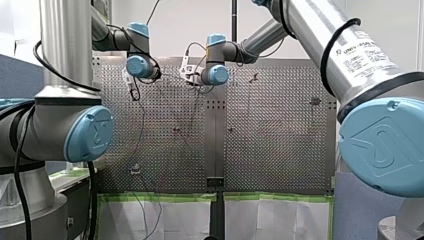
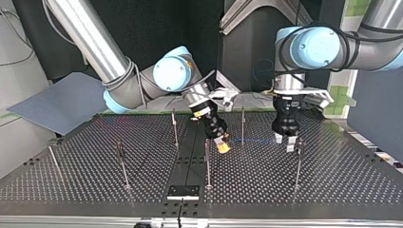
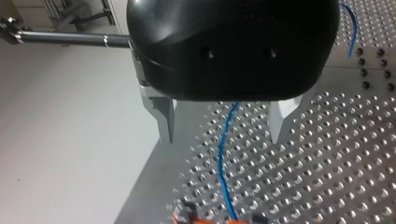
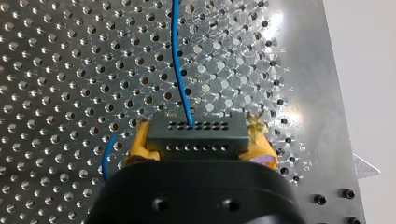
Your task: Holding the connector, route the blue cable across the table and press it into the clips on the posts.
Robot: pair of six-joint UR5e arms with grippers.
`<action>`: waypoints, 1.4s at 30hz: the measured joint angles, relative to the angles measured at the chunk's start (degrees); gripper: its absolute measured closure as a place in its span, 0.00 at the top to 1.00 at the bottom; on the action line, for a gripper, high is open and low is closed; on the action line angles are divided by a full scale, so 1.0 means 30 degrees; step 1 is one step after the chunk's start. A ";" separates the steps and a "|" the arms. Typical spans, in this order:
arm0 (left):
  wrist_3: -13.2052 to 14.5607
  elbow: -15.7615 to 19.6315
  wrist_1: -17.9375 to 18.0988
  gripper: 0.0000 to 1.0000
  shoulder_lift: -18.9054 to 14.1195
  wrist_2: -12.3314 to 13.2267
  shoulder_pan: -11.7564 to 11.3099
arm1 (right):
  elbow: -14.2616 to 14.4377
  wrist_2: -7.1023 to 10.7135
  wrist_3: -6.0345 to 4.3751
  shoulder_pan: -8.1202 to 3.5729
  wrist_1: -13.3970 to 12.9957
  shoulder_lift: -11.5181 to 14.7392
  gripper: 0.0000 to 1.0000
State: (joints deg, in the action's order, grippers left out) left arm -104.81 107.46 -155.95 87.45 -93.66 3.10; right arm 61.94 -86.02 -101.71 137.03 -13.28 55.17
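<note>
In the right wrist view my right gripper (image 4: 198, 142) is shut, its yellow pads (image 4: 140, 142) clamping a black connector (image 4: 198, 132). The blue cable (image 4: 180, 60) leaves the connector and runs ahead over the perforated plate. My left gripper (image 3: 224, 135) stands open in the left wrist view. Its metal fingers (image 3: 164, 116) straddle the blue cable (image 3: 220, 158) held up above the table, without touching it. In the top view my right gripper (image 2: 222, 146) tilts down near the middle, and my left gripper (image 2: 285, 142) hangs upright to its right, with the blue cable (image 2: 252, 140) between them.
Thin posts stand on the perforated table (image 2: 332, 190): one (image 2: 243, 124) between the grippers, one (image 2: 207, 164) in front of my right gripper, one (image 2: 298, 164) under my left gripper, others (image 2: 175, 128) (image 2: 122, 164) toward the top view's left. A black bracket (image 2: 183, 192) sits at the near edge.
</note>
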 joint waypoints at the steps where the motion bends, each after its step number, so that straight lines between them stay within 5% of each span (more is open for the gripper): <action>1: 0.0022 -0.0128 0.0018 1.00 0.0163 -0.0078 0.0011 | -0.0001 0.0004 0.0001 -0.0003 0.0008 -0.0001 0.00; 18: -0.0235 -0.1454 0.0609 1.00 0.2397 -0.0677 0.0070 | -0.0002 0.0039 -0.0002 -0.0065 -0.0003 -0.0001 0.00; 19: -0.0267 -0.1455 0.0597 0.87 0.2411 -0.0720 0.0081 | -0.0001 0.0043 -0.0010 -0.0068 -0.0002 0.0000 0.00; 21: -0.0349 -0.1457 0.0590 0.87 0.2419 -0.0913 0.0099 | -0.0002 0.0045 -0.0018 -0.0070 -0.0002 0.0000 0.00; 22: -0.0373 -0.1459 0.0589 0.58 0.2424 -0.1022 0.0105 | -0.0002 0.0044 -0.0022 -0.0070 -0.0002 -0.0004 0.00; 23: -0.0389 -0.1459 0.0589 0.58 0.2429 -0.1140 0.0107 | -0.0003 0.0045 -0.0024 -0.0071 0.0000 -0.0007 0.00; 25: -0.0376 -0.1462 0.0567 0.27 0.2425 -0.1430 0.0126 | -0.0003 0.0046 -0.0026 -0.0074 0.0013 -0.0007 0.00; 26: -0.0368 -0.1462 0.0555 0.27 0.2423 -0.1549 0.0134 | -0.0003 0.0045 -0.0027 -0.0074 0.0016 -0.0007 0.00; 28: -0.0337 -0.1463 0.0485 0.01 0.2420 -0.1820 0.0159 | -0.0005 0.0046 -0.0040 -0.0073 0.0022 -0.0007 0.00; 42: -0.0013 -0.1453 -0.0176 0.01 0.2299 -0.2953 0.0451 | -0.0002 0.0048 -0.0102 -0.0097 0.0071 -0.0004 0.00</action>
State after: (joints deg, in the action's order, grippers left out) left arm -104.85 103.10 -156.48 94.35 -102.52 4.46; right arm 61.94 -85.87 -102.02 136.74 -13.06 55.15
